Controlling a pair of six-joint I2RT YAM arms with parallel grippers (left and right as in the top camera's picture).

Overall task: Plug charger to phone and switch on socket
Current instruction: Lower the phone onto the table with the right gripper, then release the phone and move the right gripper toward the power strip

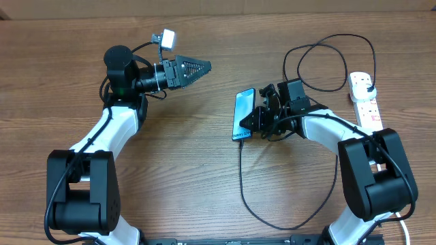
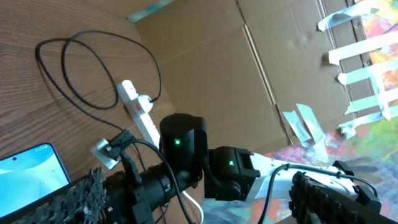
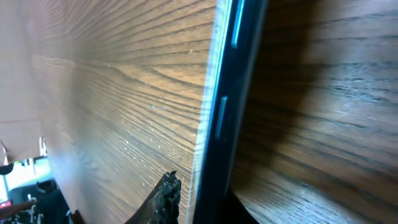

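The phone (image 3: 225, 118), close against the right gripper (image 1: 257, 120) whose closure I cannot tell, is tilted with an edge raised off the table (image 1: 191, 170), probably light, stiff and slick, best pinched across its long edges, while the left gripper (image 1: 201, 67) hangs wide open.

The phone (image 1: 244, 113) is blue, charger (image 1: 240, 170) black, socket (image 1: 366, 102) white, table (image 1: 204, 190) brown wood-grain.

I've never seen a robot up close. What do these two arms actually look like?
Both the left arm and right arm mix smooth white shells with chunky black joint blocks. Thin black cables loop along them. Each ends in black, rough-textured jaws. A small white camera sits on the left wrist, and green lights glow on the right arm's round black joints.
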